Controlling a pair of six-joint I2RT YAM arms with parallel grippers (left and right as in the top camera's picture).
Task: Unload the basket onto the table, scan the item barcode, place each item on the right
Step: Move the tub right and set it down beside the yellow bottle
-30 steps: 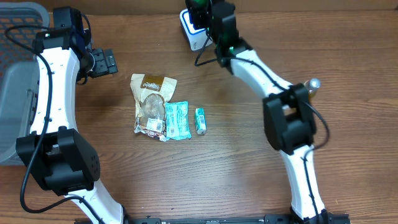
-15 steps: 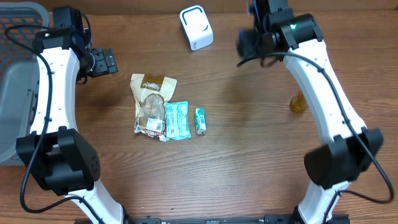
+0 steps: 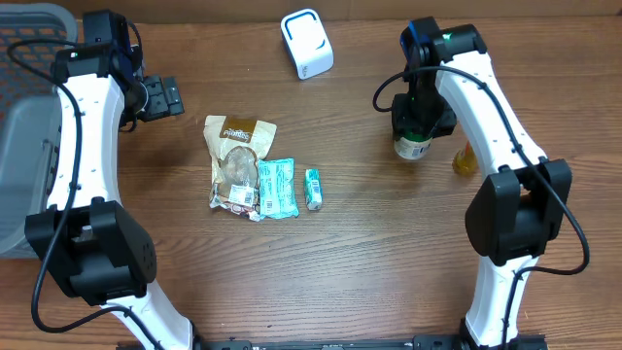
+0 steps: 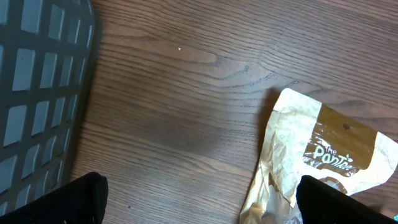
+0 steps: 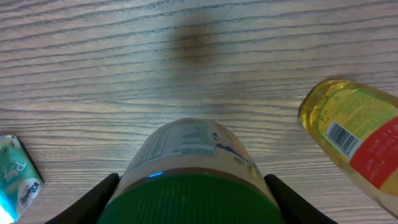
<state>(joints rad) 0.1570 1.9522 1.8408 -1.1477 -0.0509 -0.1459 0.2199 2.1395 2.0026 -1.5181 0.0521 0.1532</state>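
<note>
Overhead, the right gripper (image 3: 418, 117) stands over the right half of the table (image 3: 369, 272), its two fingers pinching a jar (image 3: 412, 148) with a green lid, one finger on each side just under the lid. From the right wrist the lid fills the bottom of the view and the printed label faces up the frame; I cannot tell whether the base rests on the wood. A yellow bottle (image 3: 467, 158) stands just beside the jar on its right, with only a narrow strip of table between them.

The white scanner (image 3: 306, 44) sits near the far edge, well apart from the jar, with bare wood between the two. More bare wood runs from the jar toward the near edge.

At mid-table lie a brown snack bag (image 3: 236, 160), a teal packet (image 3: 276, 188) overlapping its lower right edge, and a small teal pack (image 3: 313, 189) just beside that.

The left gripper (image 3: 167, 97) hangs spread wide and holding nothing, between the grey basket (image 3: 24, 165) along the left edge and the bag's top corner.
</note>
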